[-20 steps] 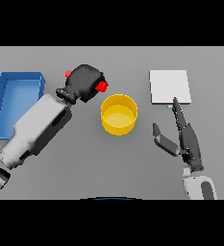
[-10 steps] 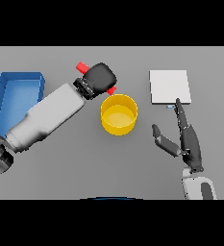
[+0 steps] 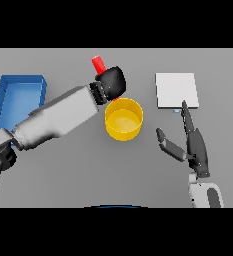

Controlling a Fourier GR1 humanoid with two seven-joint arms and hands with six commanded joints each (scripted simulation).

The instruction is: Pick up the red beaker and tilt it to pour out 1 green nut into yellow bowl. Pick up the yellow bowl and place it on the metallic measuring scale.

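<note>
My left hand (image 3: 112,82) is shut on the red beaker (image 3: 98,64), held tilted just above the far rim of the yellow bowl (image 3: 123,119). Only the beaker's far end and a red sliver under the hand show. The bowl stands at the table's middle, and no nut shows inside it. The metallic measuring scale (image 3: 176,90) lies flat to the bowl's right, further back. My right hand (image 3: 192,143) stands open to the right of the bowl, fingers straight and pointing toward the scale, thumb spread toward the bowl.
A blue tray (image 3: 18,97) lies at the far left of the grey table. My left forearm (image 3: 58,117) stretches across from the lower left toward the bowl.
My left hand has carried the red beaker rightward and over the bowl's far rim, turning it so that its end points up and away. The right hand has barely moved.
</note>
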